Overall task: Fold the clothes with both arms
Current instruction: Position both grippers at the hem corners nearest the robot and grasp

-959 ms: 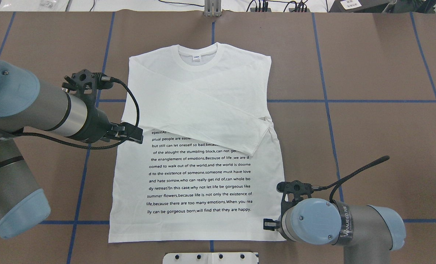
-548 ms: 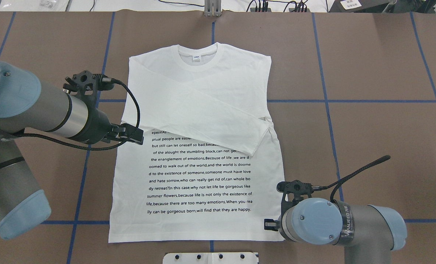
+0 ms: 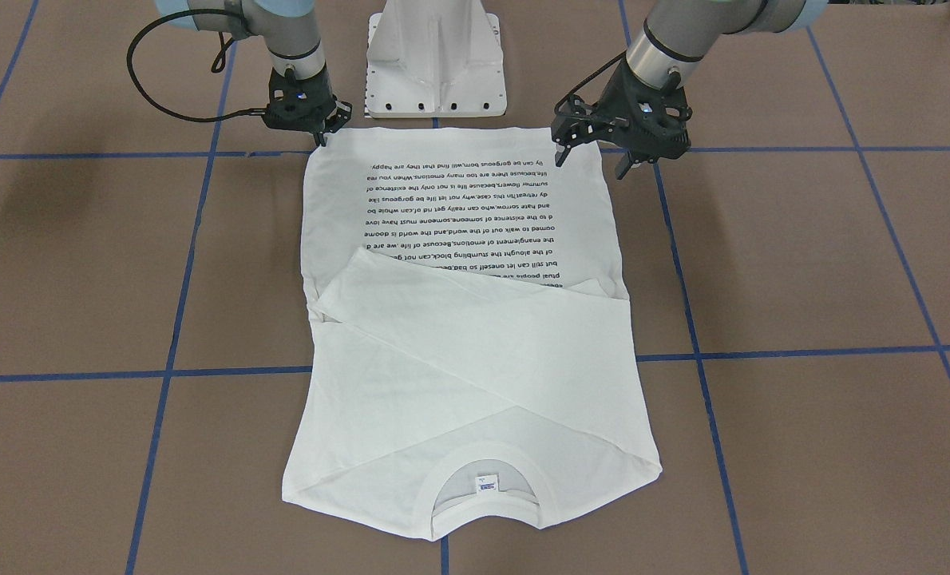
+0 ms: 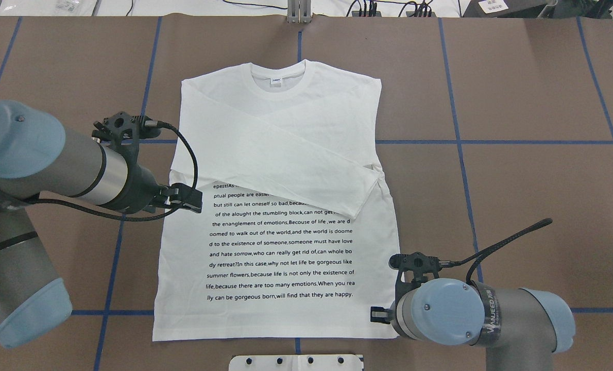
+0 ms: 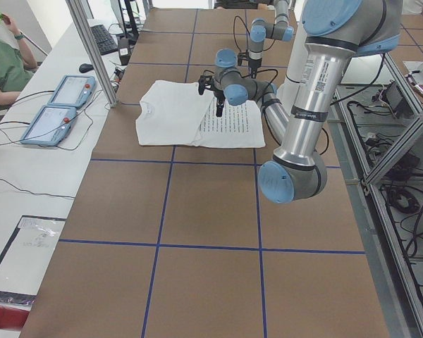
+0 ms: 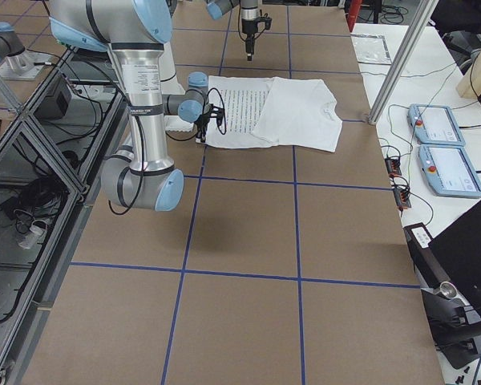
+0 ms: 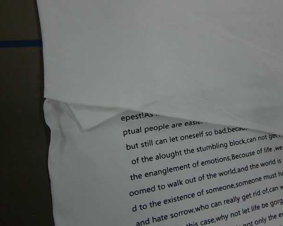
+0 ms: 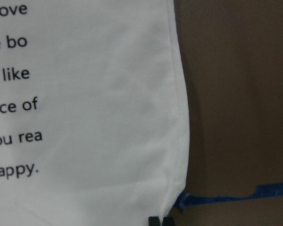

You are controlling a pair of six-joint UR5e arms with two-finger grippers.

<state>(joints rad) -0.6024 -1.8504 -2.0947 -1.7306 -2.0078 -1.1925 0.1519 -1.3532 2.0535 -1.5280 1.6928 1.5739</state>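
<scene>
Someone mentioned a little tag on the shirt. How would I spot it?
On the brown table lies a white T-shirt. At its end farthest from the robot is a round collar; the neck label sits just inside, the only blue-marked patch on the white cloth.

A white T-shirt lies flat on the brown worktop, its printed text toward 3 o'clock. The near left arm reaches over it from 3 o'clock. The far right arm stands at its 1 o'clock, two pendants at 9 o'clock.
</scene>
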